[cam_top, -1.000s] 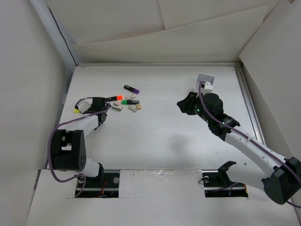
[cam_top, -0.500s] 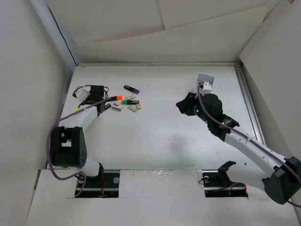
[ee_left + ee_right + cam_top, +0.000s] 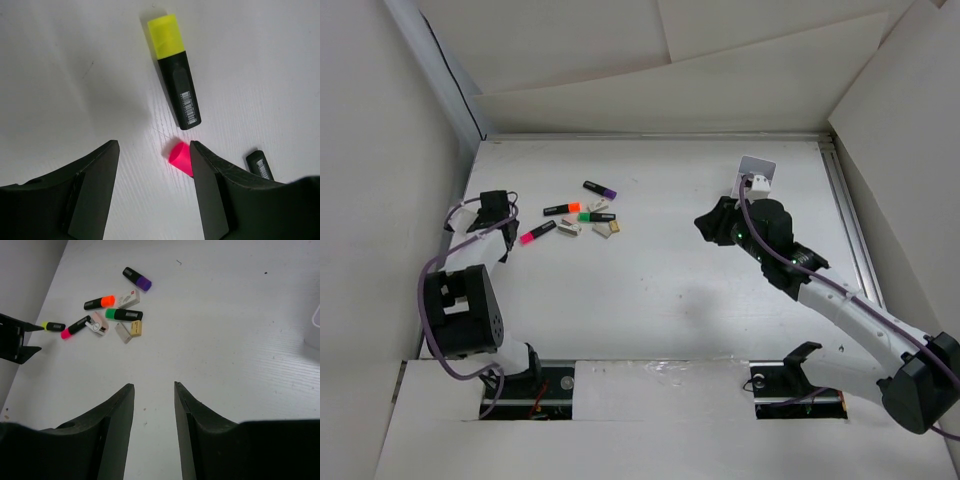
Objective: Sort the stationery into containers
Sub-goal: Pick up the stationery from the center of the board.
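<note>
The stationery lies in a loose cluster at the table's left: a purple-capped marker (image 3: 600,188), an orange-capped marker (image 3: 557,208), a green-capped marker (image 3: 590,216), a pink-capped marker (image 3: 537,233) and small erasers (image 3: 607,229). My left gripper (image 3: 496,210) hangs left of them, open and holding nothing. In the left wrist view a yellow-capped marker (image 3: 175,75) lies ahead of the left gripper (image 3: 153,147), and the pink cap (image 3: 181,159) sits beside the right finger. The white container (image 3: 757,175) stands at the back right. My right gripper (image 3: 710,222) is open in front of it.
Cardboard walls close in the table on the left, back and right. The right wrist view shows the right gripper (image 3: 153,387) over bare table, the marker cluster (image 3: 120,315) far ahead on the left and the container's rim (image 3: 316,317) at the right edge.
My left gripper has swung left, away from the cluster, and its jaws have opened a little. The pink-capped marker now lies uncovered. The right arm has not moved.
</note>
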Controlling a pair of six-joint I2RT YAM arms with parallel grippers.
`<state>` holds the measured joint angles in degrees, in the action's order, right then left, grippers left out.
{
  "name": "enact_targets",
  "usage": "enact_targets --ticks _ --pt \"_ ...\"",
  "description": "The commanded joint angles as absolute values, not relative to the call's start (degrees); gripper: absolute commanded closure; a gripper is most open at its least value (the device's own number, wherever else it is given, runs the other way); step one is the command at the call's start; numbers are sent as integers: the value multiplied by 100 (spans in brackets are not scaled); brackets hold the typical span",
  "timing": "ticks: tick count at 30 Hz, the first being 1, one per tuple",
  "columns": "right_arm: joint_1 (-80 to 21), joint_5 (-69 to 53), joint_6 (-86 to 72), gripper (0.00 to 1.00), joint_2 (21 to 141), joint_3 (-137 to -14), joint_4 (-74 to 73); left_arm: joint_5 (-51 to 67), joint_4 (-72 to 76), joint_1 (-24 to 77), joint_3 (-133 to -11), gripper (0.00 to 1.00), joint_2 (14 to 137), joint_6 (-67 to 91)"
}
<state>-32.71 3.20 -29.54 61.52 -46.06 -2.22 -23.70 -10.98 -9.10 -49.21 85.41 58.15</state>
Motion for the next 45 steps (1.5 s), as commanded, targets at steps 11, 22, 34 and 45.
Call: enact_targets --ticks 11,22,34,45 --pt "-3427 299 -2865 56 6240 -4676 -97 -2663 -1564 -879 -6081 45 9642 6363" --pt "-3428 352 -2812 56 6346 -4729 -97 -2988 -2048 -879 -6724 46 10291 6425" --pt "-3428 352 -2812 56 6346 -4729 -97 -3050 -2329 -879 -7233 54 10819 6285" --pt "-3376 352 -2812 55 6135 -4729 -97 -2988 -2418 -879 -7278 79 10978 6117"
